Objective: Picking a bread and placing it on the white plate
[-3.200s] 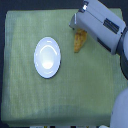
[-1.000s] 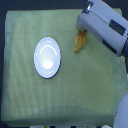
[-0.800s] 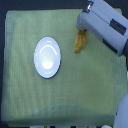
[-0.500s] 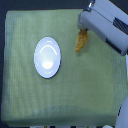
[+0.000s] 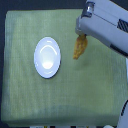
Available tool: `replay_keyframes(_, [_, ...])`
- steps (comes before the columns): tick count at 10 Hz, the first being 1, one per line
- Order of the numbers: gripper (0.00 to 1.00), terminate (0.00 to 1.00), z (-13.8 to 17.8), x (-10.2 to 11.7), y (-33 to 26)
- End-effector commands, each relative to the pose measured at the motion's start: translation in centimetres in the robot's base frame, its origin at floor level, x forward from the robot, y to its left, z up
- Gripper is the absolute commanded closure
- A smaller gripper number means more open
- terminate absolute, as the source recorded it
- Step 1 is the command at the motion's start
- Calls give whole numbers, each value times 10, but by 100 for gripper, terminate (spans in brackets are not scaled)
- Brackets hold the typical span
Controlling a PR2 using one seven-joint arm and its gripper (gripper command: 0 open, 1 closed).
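- The bread (image 5: 79, 47) hangs from the gripper just above the green cloth (image 5: 30, 95), at about three o'clock from the white plate (image 5: 47, 57) and near it but apart. Its long axis runs roughly from one o'clock down to seven o'clock.
- Its upper end disappears under the front of the robot's arm (image 5: 107, 25); the lower, tapered end is free and in plain sight.
- Judging by the rough golden crust, it should be light and fairly stiff on the outside, with enough texture not to slip. A hard squeeze could crush or crumble it, so a gentle pinch seems wise.
- The best hold looks to be across the narrow width near the upper middle, so the loaf hangs without swinging much.
- The gripper (image 5: 81, 35) sits right at the bread's top end, and its fingers are closed on the loaf.
- The plate is bare, so the placing is not yet done.
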Motion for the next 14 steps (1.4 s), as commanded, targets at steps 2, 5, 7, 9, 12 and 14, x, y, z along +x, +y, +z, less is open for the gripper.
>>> replay_keyframes(2, [100, 0, 36, -35, 106])
replay_keyframes(5, [100, 0, 35, -40, 164])
replay_keyframes(7, [100, 0, 28, -44, 197])
replay_keyframes(9, [100, 0, 10, -47, 219])
replay_keyframes(12, [100, 0, -23, -42, 244])
replay_keyframes(14, [100, 0, -43, -43, 245])
